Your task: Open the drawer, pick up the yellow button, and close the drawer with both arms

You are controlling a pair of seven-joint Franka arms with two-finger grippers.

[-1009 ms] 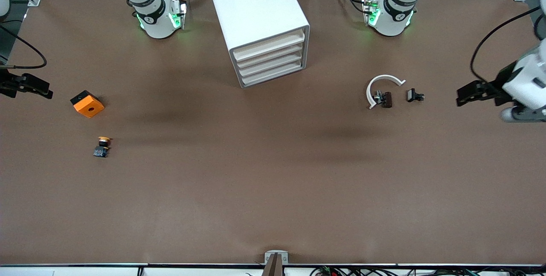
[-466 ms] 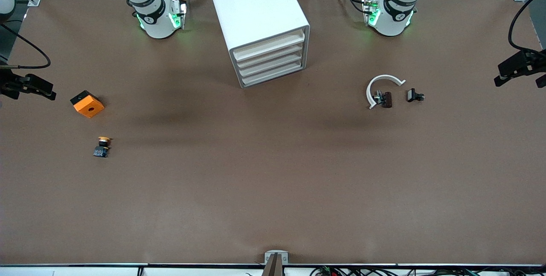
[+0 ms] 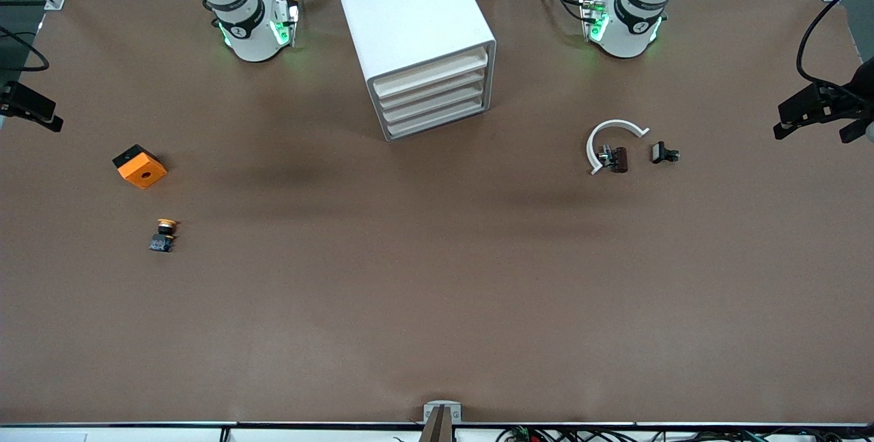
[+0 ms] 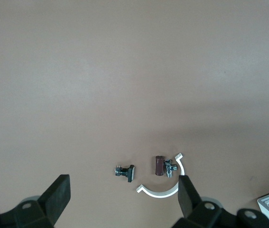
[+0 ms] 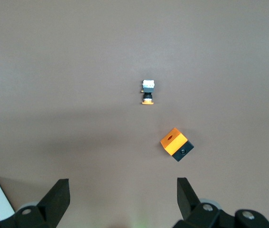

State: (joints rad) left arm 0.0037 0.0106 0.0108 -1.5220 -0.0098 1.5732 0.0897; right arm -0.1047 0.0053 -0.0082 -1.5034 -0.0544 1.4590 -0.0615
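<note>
The button (image 3: 162, 235), orange-yellow cap on a dark body, lies on the brown table near the right arm's end, nearer the front camera than the orange block (image 3: 140, 166). It also shows in the right wrist view (image 5: 148, 91). The white drawer cabinet (image 3: 423, 46) stands between the arm bases with all its drawers shut. My right gripper (image 3: 31, 108) hangs open and empty high over the table's edge at its own end; in the right wrist view (image 5: 122, 197) its fingers stand wide apart. My left gripper (image 3: 795, 114) hangs open and empty over its end, fingers wide in the left wrist view (image 4: 123, 199).
A white arc-shaped part (image 3: 611, 138), a brown part (image 3: 620, 159) and a small black clip (image 3: 664, 153) lie toward the left arm's end; they also show in the left wrist view, the clip (image 4: 125, 171) among them. The orange block with a round hole shows in the right wrist view (image 5: 176, 143).
My left gripper has drawn back from the small parts toward its end of the table. My right gripper has pulled away from the orange block toward its table edge. Nothing on the table moved.
</note>
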